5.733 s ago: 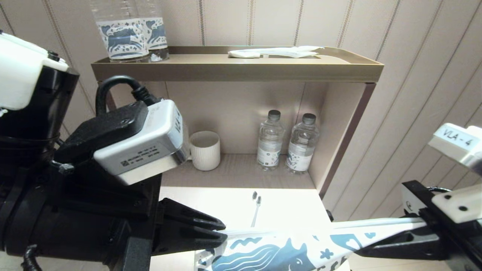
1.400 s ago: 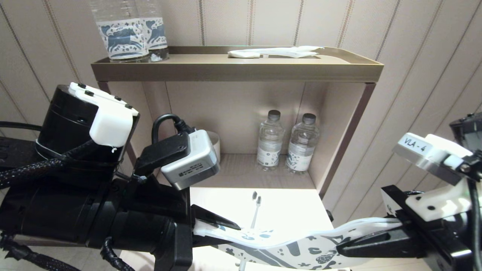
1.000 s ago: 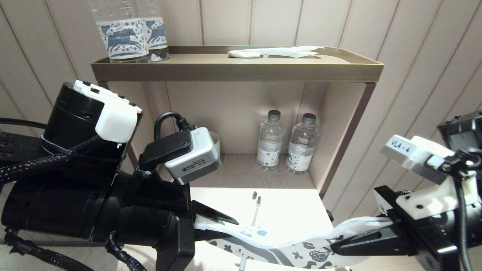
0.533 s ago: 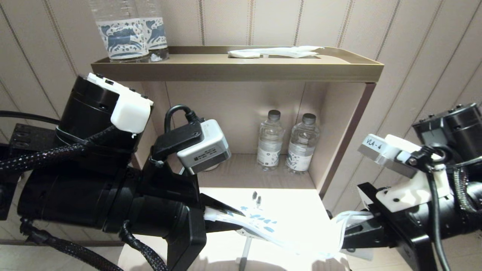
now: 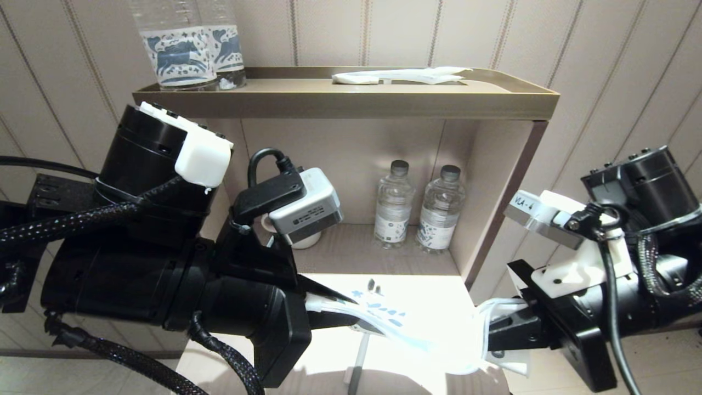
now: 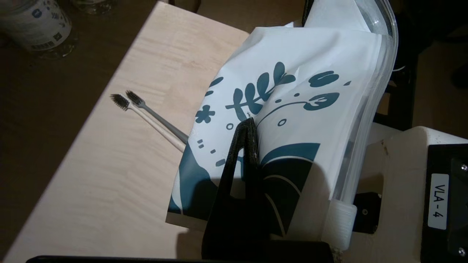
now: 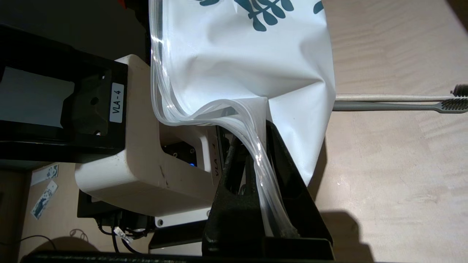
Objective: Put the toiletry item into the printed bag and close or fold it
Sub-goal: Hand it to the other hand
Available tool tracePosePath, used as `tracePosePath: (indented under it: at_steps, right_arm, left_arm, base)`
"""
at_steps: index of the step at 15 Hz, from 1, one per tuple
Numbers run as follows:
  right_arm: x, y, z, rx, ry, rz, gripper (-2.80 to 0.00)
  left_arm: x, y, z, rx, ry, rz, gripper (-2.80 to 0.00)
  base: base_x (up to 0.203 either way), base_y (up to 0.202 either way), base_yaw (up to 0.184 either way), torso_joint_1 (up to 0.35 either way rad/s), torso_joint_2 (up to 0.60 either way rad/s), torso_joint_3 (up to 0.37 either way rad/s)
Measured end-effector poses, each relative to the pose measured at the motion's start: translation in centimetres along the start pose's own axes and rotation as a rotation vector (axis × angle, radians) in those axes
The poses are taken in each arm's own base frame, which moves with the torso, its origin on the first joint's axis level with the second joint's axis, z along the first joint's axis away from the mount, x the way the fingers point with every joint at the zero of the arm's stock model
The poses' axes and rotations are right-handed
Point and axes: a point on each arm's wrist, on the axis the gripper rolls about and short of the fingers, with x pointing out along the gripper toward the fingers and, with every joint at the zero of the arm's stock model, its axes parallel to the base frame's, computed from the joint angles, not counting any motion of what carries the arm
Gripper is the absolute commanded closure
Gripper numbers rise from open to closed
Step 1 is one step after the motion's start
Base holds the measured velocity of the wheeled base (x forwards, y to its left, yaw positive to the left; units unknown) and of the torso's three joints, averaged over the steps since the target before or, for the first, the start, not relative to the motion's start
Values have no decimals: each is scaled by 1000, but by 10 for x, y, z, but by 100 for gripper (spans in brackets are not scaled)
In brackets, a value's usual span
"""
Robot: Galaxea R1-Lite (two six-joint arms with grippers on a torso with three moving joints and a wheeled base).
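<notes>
The printed bag (image 5: 408, 329), white with dark blue doodles, hangs slack between my two grippers just above the pale table. My left gripper (image 5: 334, 310) is shut on one end of the printed bag (image 6: 292, 91), my right gripper (image 5: 491, 334) on its clear zip edge (image 7: 248, 54). In the wrist views, the left gripper (image 6: 248, 124) and right gripper (image 7: 256, 128) each pinch the bag. Two slim toothbrushes (image 6: 161, 124) lie side by side on the table under the bag, one pale and one grey (image 7: 387, 106). Their bristle heads (image 5: 373, 286) poke out beyond it.
Behind the table (image 5: 433, 296) stands a brown shelf unit (image 5: 340, 101). Its top tray carries two clear bottles with blue horse labels (image 5: 186, 49) and a white wrapped packet (image 5: 400, 75). The niche below holds a white cup (image 5: 304, 240) and two small water bottles (image 5: 417, 208).
Both grippers have moved toward each other and further over the table. The bag, stretched long before, now sags in a loose bow and covers more of the toothbrushes.
</notes>
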Motion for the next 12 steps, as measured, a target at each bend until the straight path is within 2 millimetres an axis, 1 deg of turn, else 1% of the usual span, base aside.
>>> tracePosePath:
  at_steps: [7, 12]
  right_arm:
    - [4, -3, 4, -8, 10, -19, 0]
    - [3, -2, 6, 26, 10, -28, 0]
  left_arm:
    - [15, 5, 8, -14, 3, -6, 0]
    - [18, 6, 6, -21, 25, 27, 0]
  base:
    - [0, 0, 0, 0, 0, 0]
    - [0, 0, 0, 0, 0, 0]
